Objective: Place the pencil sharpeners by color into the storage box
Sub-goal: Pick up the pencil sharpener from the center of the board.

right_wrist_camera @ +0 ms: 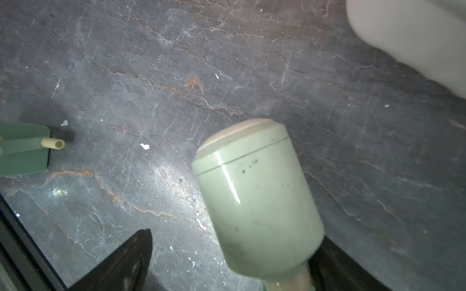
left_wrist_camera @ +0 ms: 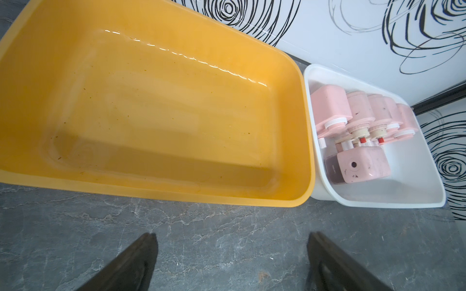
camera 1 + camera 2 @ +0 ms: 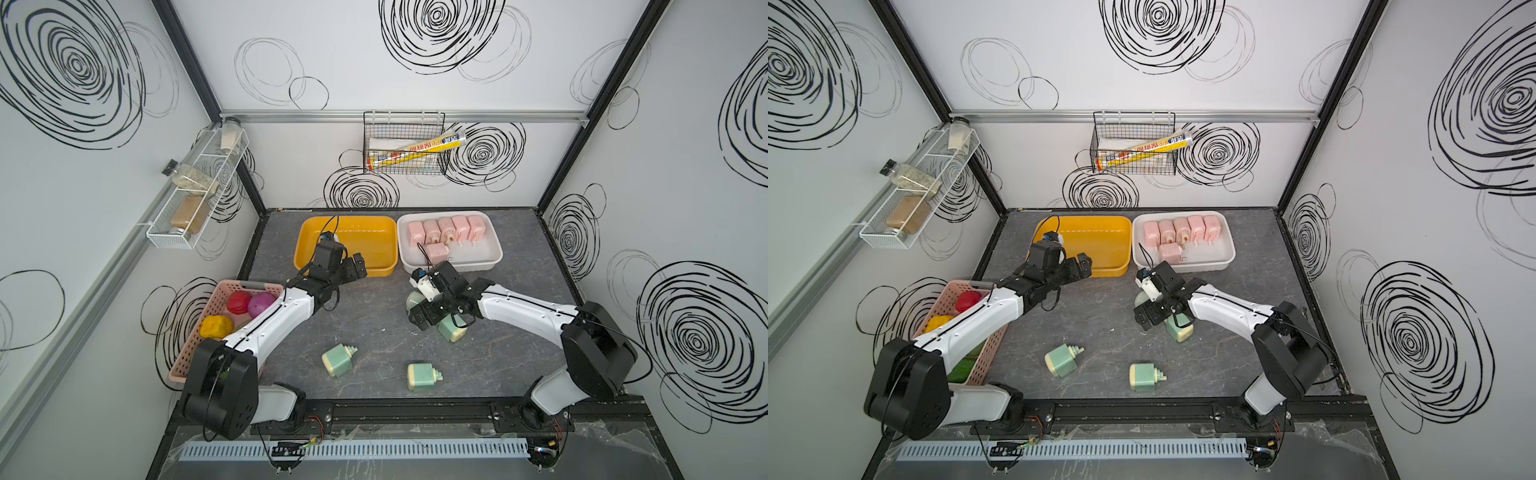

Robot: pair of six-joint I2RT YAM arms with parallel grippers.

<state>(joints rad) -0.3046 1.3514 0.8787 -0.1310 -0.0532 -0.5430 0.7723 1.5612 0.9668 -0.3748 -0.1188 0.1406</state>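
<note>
Several pink pencil sharpeners [image 3: 446,232] [image 2: 353,118] lie in the white storage box [image 3: 494,253] [image 2: 378,204]. The yellow storage box [image 3: 305,232] [image 2: 176,199] beside it holds nothing. Two mint green sharpeners [image 3: 338,360] [image 3: 423,376] lie on the table near its front. A third [image 3: 453,330] [image 1: 257,201] lies between the spread fingers of my right gripper [image 3: 438,322] [image 1: 234,239], which is open; it sits close to one finger. Another green one [image 3: 414,300] is mostly hidden under that wrist. My left gripper [image 3: 359,266] [image 2: 233,236] hangs open at the yellow box's near rim, with nothing in it.
A pink slotted basket [image 3: 249,286] with round toy fruits stands at the table's left edge under my left arm. A wire basket [image 3: 405,143] hangs on the back wall and a white rack [image 3: 195,195] with jars on the left wall. A black rail [image 3: 399,411] runs along the front.
</note>
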